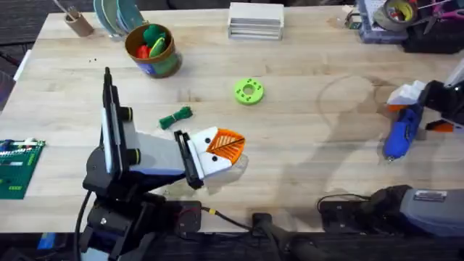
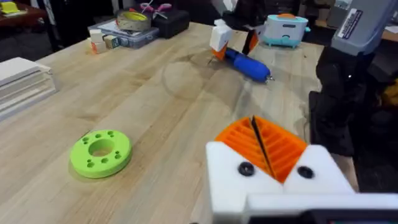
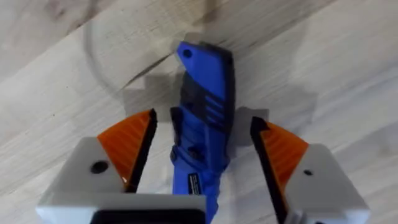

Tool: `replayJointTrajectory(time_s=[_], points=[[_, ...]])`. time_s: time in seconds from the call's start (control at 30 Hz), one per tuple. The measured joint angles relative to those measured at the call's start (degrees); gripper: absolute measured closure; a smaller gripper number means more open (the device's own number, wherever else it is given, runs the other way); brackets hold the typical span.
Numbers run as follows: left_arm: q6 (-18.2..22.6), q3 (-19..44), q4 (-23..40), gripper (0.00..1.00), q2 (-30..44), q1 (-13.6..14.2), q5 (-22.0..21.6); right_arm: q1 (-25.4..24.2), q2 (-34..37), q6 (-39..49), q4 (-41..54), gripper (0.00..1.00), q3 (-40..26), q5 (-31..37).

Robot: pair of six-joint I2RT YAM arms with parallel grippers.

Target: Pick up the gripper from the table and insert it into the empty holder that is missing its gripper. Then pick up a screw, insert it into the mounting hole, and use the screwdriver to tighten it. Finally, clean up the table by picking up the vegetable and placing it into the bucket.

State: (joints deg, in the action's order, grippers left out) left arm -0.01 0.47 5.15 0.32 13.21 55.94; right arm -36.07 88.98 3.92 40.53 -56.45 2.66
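My left gripper (image 1: pixel 226 147) (image 2: pixel 258 140) hovers low over the table's front middle, shut, its two orange ribbed pads pressed together. Each of its white finger mounts (image 2: pixel 236 177) carries a dark screw head. The blue screwdriver (image 1: pixel 401 134) (image 2: pixel 247 64) (image 3: pixel 202 81) lies flat at the right. My right gripper (image 1: pixel 420 112) (image 3: pixel 205 124) is open and straddles the screwdriver's body, a pad on either side with a small gap. The dark green vegetable (image 1: pixel 176 117) lies just beyond the left arm. The bucket (image 1: pixel 168 65) stands at the back left with toy items inside. A loose screw is out of view.
A lime-green disc (image 1: pixel 249 90) (image 2: pixel 101 151) sits mid-table. A brown cup (image 1: pixel 78 22) and plates are at the back left, a white stack (image 1: pixel 255 20) at the back middle, a parts box with tape (image 1: pixel 391 18) at the back right. A green circuit board (image 1: pixel 14 167) lies at the left edge.
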Motion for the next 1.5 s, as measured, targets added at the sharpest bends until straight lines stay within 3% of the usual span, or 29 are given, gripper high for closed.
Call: replayJointTrajectory(time_s=[0.27,0.97,1.5], points=[[0.0,0.0,0.0,0.989,0.0,0.0,0.0,0.0,4.0,1.8,-1.5,0.007,0.0,-0.7],[0.0,0.0,0.0,0.989,0.0,0.0,0.0,0.0,4.1,2.5,-4.5,0.011,0.5,-0.2],[0.0,0.0,0.0,0.989,0.0,0.0,0.0,0.0,4.1,2.6,-4.6,0.399,0.6,0.1]])
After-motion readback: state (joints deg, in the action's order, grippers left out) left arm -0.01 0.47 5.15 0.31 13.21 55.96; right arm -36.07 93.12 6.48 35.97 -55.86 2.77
